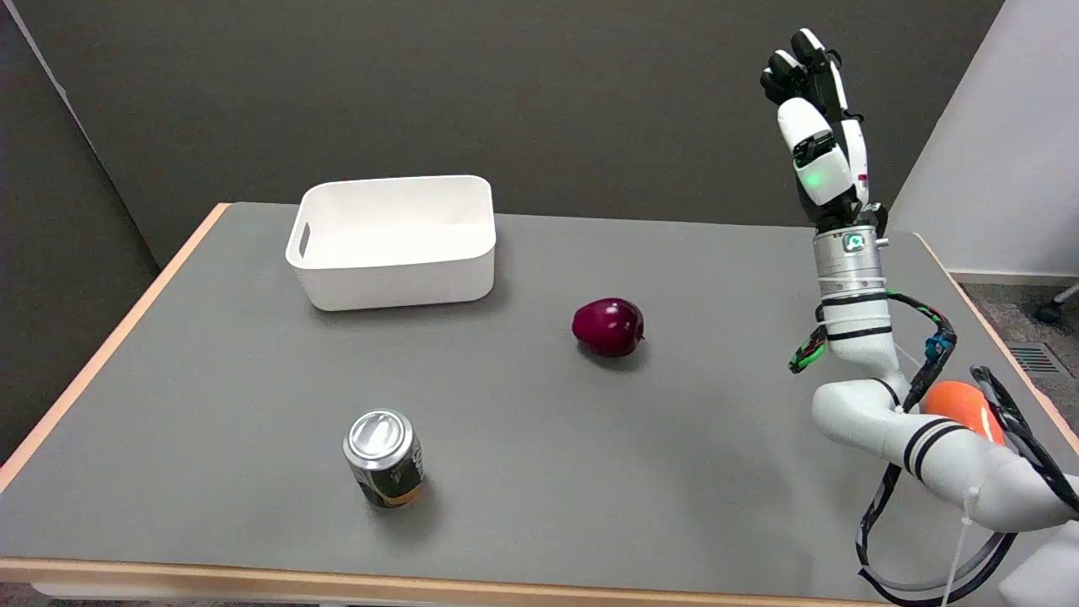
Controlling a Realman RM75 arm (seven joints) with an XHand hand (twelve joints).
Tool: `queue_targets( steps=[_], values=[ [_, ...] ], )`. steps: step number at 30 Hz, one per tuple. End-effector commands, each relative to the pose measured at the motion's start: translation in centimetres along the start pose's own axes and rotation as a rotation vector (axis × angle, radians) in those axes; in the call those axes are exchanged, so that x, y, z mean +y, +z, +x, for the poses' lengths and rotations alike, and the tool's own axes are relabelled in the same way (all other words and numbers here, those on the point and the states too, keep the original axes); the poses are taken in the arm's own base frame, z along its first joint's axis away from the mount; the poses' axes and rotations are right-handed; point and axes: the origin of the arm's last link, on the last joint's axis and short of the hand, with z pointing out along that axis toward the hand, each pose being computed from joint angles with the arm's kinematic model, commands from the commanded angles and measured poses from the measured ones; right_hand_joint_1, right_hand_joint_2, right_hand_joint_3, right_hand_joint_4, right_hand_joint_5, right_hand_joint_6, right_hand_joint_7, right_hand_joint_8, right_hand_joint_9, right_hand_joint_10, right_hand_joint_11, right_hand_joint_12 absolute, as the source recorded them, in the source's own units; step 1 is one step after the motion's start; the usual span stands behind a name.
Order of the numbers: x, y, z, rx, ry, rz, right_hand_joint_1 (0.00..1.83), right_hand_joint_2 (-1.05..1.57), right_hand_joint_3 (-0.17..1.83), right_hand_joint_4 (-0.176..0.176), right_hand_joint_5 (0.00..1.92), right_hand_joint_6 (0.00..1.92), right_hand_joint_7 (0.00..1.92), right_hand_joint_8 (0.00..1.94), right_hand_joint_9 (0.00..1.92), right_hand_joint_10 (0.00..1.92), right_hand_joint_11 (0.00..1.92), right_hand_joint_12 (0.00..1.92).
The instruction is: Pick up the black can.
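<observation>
Cylindrical black can (pixel 383 458) upright on matte table (pixel 211 405)

Can (pixel 383 459): shiny metal top, dark printed side. Bin (pixel 393 240): smooth white plastic, matt. Apple (pixel 608 326) glossy; table (pixel 253 405) matt grey w/ wood-look edge.

Black can (pixel 383 458) upright near front edge, bare tabletop (pixel 211 405) all round. Apple (pixel 608 326), white bin (pixel 394 239) well apart behind.
</observation>
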Motion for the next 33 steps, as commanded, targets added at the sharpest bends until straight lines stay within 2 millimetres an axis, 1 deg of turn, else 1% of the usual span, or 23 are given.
queue_targets(
  steps=[1, 4, 7, 9, 10, 11, 12, 13, 15, 16, 17, 18, 21, 23, 24, 26, 29, 30, 32, 33],
  values=[
    [-0.2, 0.8, -0.9, -0.053, -0.02, 0.004, 0.32, 0.77, 1.03, 0.057, 0.11, 0.35, 0.28, 0.33, 0.24, 0.65, 0.02, 1.0],
    [-0.6, 1.5, -1.8, -0.112, -0.044, 0.015, 0.32, 0.77, 1.03, 0.057, 0.11, 0.35, 0.28, 0.33, 0.24, 0.65, 0.02, 1.0],
    [-1.6, 3.0, -2.7, -0.207, -0.097, 0.047, 0.33, 0.77, 1.03, 0.057, 0.11, 0.35, 0.28, 0.34, 0.24, 0.65, 0.02, 1.0],
    [-2.9, 4.4, -4.2, -0.325, -0.18, 0.105, 0.35, 0.76, 1.03, 0.061, 0.11, 0.36, 0.29, 0.35, 0.25, 0.66, 0.03, 1.01],
    [-3.3, 4.6, -4.8, -0.358, -0.199, 0.124, 0.36, 0.76, 1.04, 0.066, 0.12, 0.37, 0.3, 0.36, 0.26, 0.66, 0.04, 1.02],
    [-4.2, 5.1, -5.8, -0.419, -0.241, 0.165, 0.37, 0.75, 1.04, 0.068, 0.13, 0.38, 0.3, 0.36, 0.26, 0.67, 0.05, 1.02],
    [-5.0, 5.3, -7.0, -0.483, -0.287, 0.205, 0.38, 0.75, 1.03, 0.069, 0.13, 0.38, 0.3, 0.37, 0.27, 0.67, 0.05, 1.02],
    [-5.4, 5.4, -7.5, -0.511, -0.31, 0.228, 0.4, 0.74, 1.03, 0.075, 0.15, 0.4, 0.32, 0.39, 0.28, 0.69, 0.07, 1.05],
    [-7.3, 6.0, -9.6, -0.604, -0.397, 0.329, 0.45, 0.72, 1.03, 0.089, 0.18, 0.44, 0.36, 0.44, 0.33, 0.73, 0.12, 1.1],
    [-7.8, 6.1, -10.1, -0.625, -0.417, 0.359, 0.46, 0.72, 1.03, 0.093, 0.19, 0.45, 0.36, 0.45, 0.34, 0.74, 0.13, 1.11],
    [-8.9, 6.4, -11.0, -0.649, -0.44, 0.405, 0.48, 0.72, 1.03, 0.096, 0.19, 0.46, 0.37, 0.46, 0.34, 0.75, 0.14, 1.12],
    [-9.7, 6.4, -11.9, -0.68, -0.468, 0.451, 0.51, 0.72, 1.02, 0.099, 0.2, 0.47, 0.37, 0.46, 0.35, 0.76, 0.15, 1.13],
    [-12.2, 6.4, -13.8, -0.721, -0.506, 0.542, 0.54, 0.71, 1.02, 0.102, 0.21, 0.48, 0.38, 0.47, 0.35, 0.76, 0.16, 1.15],
    [-14.5, 6.3, -15.2, -0.736, -0.538, 0.608, 0.55, 0.71, 1.02, 0.103, 0.21, 0.48, 0.38, 0.47, 0.35, 0.76, 0.16, 1.15],
    [-15.1, 6.2, -15.5, -0.739, -0.549, 0.626, 0.56, 0.71, 1.02, 0.103, 0.21, 0.48, 0.38, 0.47, 0.35, 0.76, 0.16, 1.15],
    [-17.0, 6.0, -16.6, -0.745, -0.574, 0.673, 0.57, 0.71, 1.02, 0.104, 0.21, 0.48, 0.37, 0.47, 0.35, 0.76, 0.16, 1.15],
    [-18.8, 5.2, -18.1, -0.76, -0.61, 0.708, 0.59, 0.7, 1.03, 0.106, 0.2, 0.47, 0.36, 0.45, 0.34, 0.75, 0.16, 1.15],
    [-18.8, 5.1, -18.3, -0.767, -0.624, 0.705, 0.6, 0.7, 1.03, 0.107, 0.2, 0.47, 0.36, 0.45, 0.34, 0.74, 0.16, 1.15],
    [-19.7, 4.2, -19.1, -0.782, -0.691, 0.73, 0.62, 0.7, 1.03, 0.108, 0.19, 0.47, 0.35, 0.45, 0.34, 0.74, 0.16, 1.16],
    [-19.9, 3.9, -19.3, -0.786, -0.704, 0.734, 0.63, 0.69, 1.03, 0.109, 0.19, 0.47, 0.35, 0.45, 0.34, 0.74, 0.17, 1.16]
  ],
)
